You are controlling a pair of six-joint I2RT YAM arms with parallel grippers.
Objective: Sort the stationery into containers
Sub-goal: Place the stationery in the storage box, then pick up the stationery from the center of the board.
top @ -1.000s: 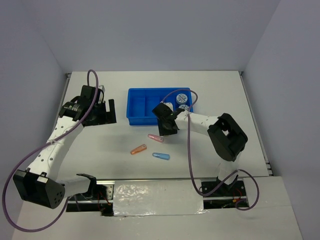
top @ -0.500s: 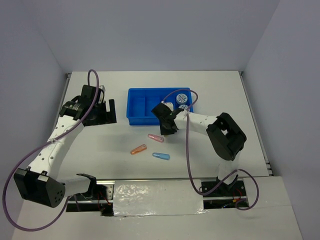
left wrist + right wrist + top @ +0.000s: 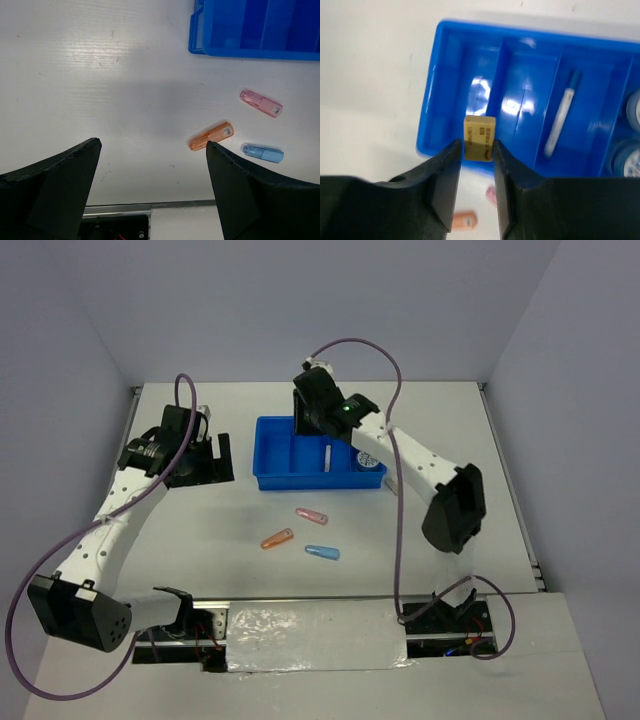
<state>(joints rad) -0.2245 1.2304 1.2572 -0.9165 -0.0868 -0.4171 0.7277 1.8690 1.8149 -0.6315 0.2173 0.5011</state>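
Note:
My right gripper (image 3: pixel 478 146) is shut on a tiny tan block (image 3: pixel 480 136) and holds it above the left compartments of the bright blue tray (image 3: pixel 427 125). In the top view it (image 3: pixel 306 424) hangs over the tray's (image 3: pixel 270 480) far left part. A thin white pen (image 3: pixel 561 120) lies in the third compartment, and two blue-white discs (image 3: pixel 629 160) lie in the rightmost one. Pink (image 3: pixel 311 514), orange (image 3: pixel 277 538) and blue (image 3: pixel 322 552) capsules lie on the table in front of the tray. My left gripper (image 3: pixel 152 144) is open and empty, high above the table left of the capsules.
The left wrist view shows the tray's corner (image 3: pixel 200 47), the orange capsule (image 3: pixel 211 136), the pink capsule (image 3: pixel 261 103) and the blue capsule (image 3: pixel 262 153). The table's near edge has a metal rail (image 3: pixel 120 206). Grey walls enclose the table.
My right gripper has risen from the tray's front edge and moved back over the tray's left part, carrying the tan block. The pen in the tray now shows. The left arm barely moved.

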